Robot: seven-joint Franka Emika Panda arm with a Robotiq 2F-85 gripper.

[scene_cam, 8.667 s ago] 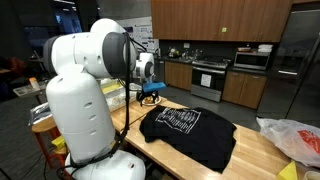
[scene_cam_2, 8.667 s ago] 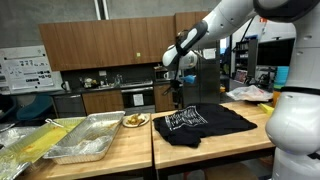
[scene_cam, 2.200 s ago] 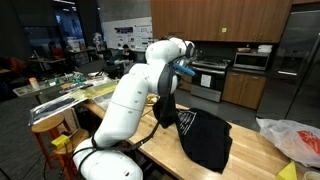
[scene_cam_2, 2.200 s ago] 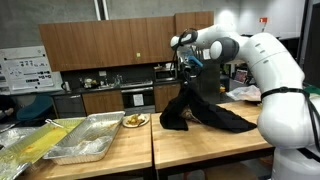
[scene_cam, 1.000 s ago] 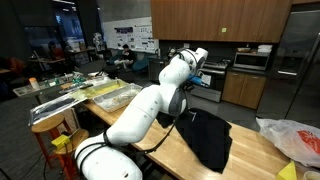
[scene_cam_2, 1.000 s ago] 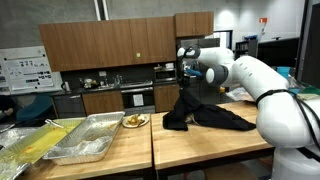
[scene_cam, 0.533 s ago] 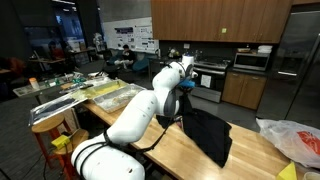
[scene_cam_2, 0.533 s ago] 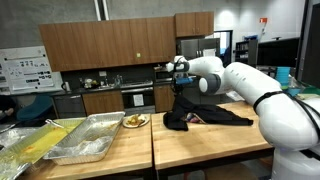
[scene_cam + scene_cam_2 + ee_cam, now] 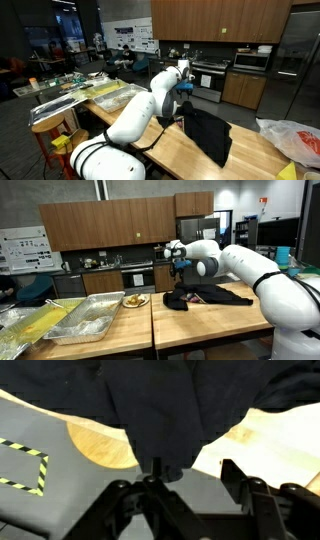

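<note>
A black T-shirt lies folded over in a heap on the wooden table, seen in both exterior views. My gripper hangs just above the shirt's edge nearest the trays, also seen in an exterior view. In the wrist view the gripper has its jaws wide apart with nothing between them. Dark cloth fills the upper part of that view, and one lobe of it hangs close to one fingertip.
Metal trays stand on the neighbouring table, one with yellow contents. A plate of food sits near the shirt. A plastic bag lies at the table's far end. Kitchen cabinets and an oven stand behind.
The gripper carried the raised shirt edge across and down. The shirt has dropped from the jaws and now lies folded on the table. The gripper has moved lower, toward the table.
</note>
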